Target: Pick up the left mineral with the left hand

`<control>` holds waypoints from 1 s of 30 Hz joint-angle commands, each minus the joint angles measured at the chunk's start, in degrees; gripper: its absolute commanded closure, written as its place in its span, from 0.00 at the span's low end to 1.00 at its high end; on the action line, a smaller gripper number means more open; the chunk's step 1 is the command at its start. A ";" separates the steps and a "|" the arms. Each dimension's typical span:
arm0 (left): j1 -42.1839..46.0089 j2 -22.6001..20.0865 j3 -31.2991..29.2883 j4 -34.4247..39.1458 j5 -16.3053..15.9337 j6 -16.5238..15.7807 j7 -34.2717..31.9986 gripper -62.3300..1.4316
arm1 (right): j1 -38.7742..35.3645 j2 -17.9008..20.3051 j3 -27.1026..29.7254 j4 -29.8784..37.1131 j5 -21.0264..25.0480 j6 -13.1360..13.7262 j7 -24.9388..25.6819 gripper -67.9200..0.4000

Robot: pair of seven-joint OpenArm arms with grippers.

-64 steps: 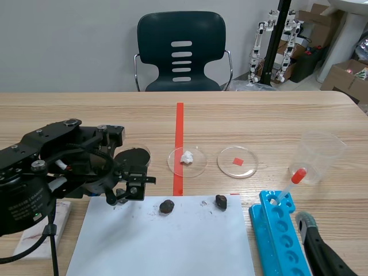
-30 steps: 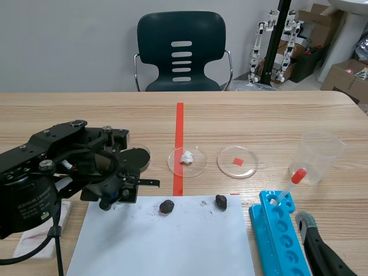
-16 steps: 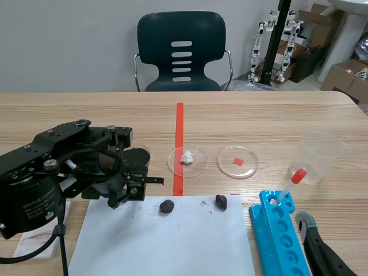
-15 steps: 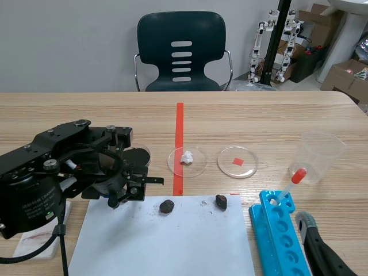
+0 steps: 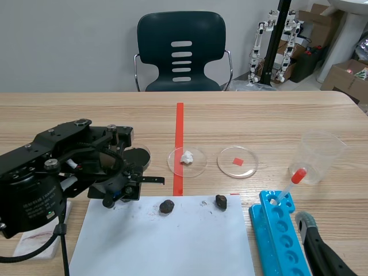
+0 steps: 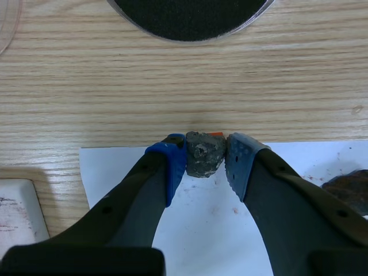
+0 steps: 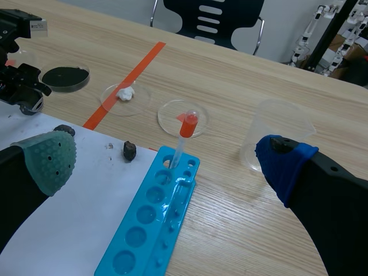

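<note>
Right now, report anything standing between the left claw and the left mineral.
Nothing visible does. The rough grey mineral lump sits pinched between the left claw's blue pads, at the white paper sheet's edge.

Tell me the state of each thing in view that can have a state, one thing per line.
left end effector: shut on the grey mineral, at the edge of the paper.
right end effector: open, holding nothing.
left dark mineral: lying loose on the paper.
right dark mineral: lying loose on the paper.
pipette: standing tilted in the blue rack.
plastic cup: upright.
</note>
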 commanded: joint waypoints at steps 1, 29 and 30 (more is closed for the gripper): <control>-0.33 0.28 -0.20 0.92 0.02 0.13 0.02 0.88 | 0.35 0.00 0.37 0.81 0.59 -0.20 0.83 0.00; 25.55 -16.48 -13.20 33.86 4.83 -2.12 -24.63 0.89 | 0.35 0.00 0.37 0.81 0.59 -0.20 0.83 0.00; 27.65 -17.11 -14.25 35.15 4.83 -3.85 -26.97 0.89 | 0.35 0.00 0.37 0.81 0.59 -0.20 0.83 0.00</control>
